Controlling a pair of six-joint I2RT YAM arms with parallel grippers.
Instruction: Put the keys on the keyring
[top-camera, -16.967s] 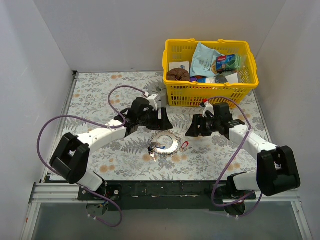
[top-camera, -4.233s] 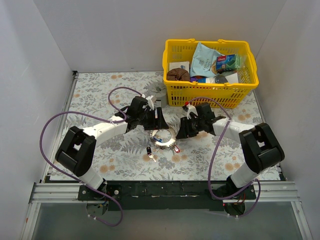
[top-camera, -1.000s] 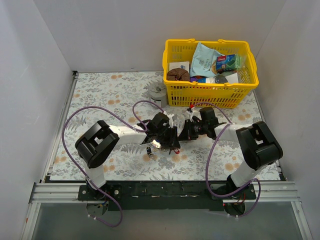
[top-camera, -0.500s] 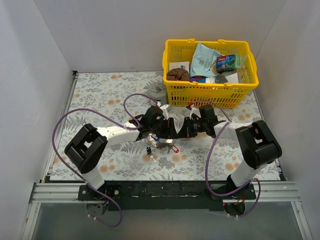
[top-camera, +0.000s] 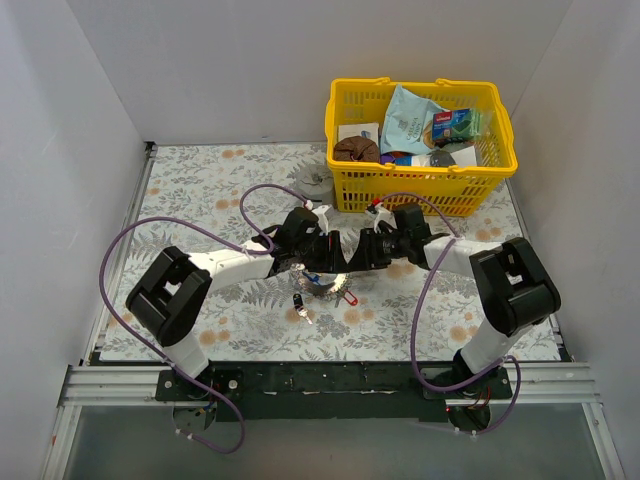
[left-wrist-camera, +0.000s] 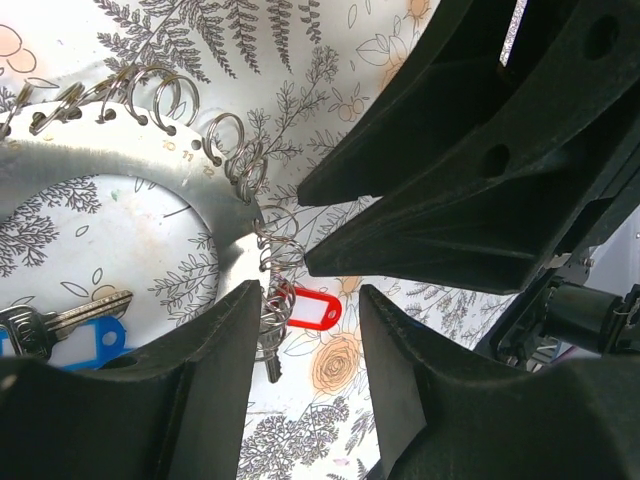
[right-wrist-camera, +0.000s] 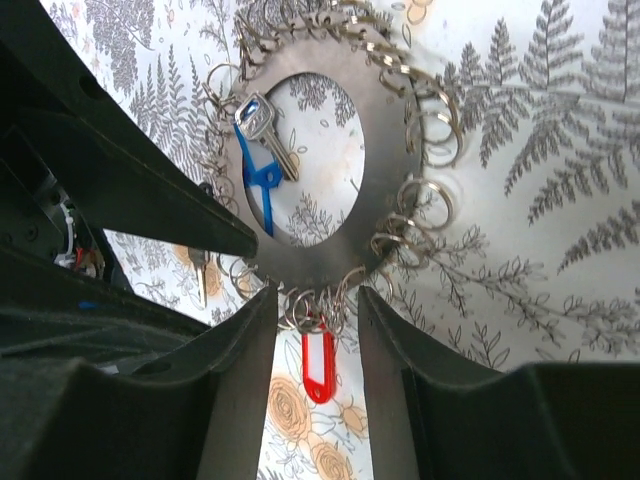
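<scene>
The keyring (top-camera: 325, 283) is a flat silvery disc with many split rings on its rim; it lies between both grippers. In the right wrist view the keyring (right-wrist-camera: 300, 160) has a blue-tagged key (right-wrist-camera: 262, 172) in its hole. My right gripper (right-wrist-camera: 314, 322) is closing round a bunch of rim rings that carry a red tag (right-wrist-camera: 318, 365). My left gripper (left-wrist-camera: 310, 350) is open. Its jaws stand either side of a small key (left-wrist-camera: 268, 345) and the red tag (left-wrist-camera: 306, 308), and the key is clear of the left finger. The blue-tagged key (left-wrist-camera: 60, 330) lies in the hole.
A yellow basket (top-camera: 420, 185) of groceries stands at the back right, with a grey tin cup (top-camera: 315, 182) to its left. A loose key (top-camera: 301, 306) lies on the floral cloth just in front of the keyring. The two grippers (top-camera: 335, 262) are almost touching.
The left gripper has moved back and left since a second ago and now meets the right gripper over the keyring's far edge. The keyring shifted slightly.
</scene>
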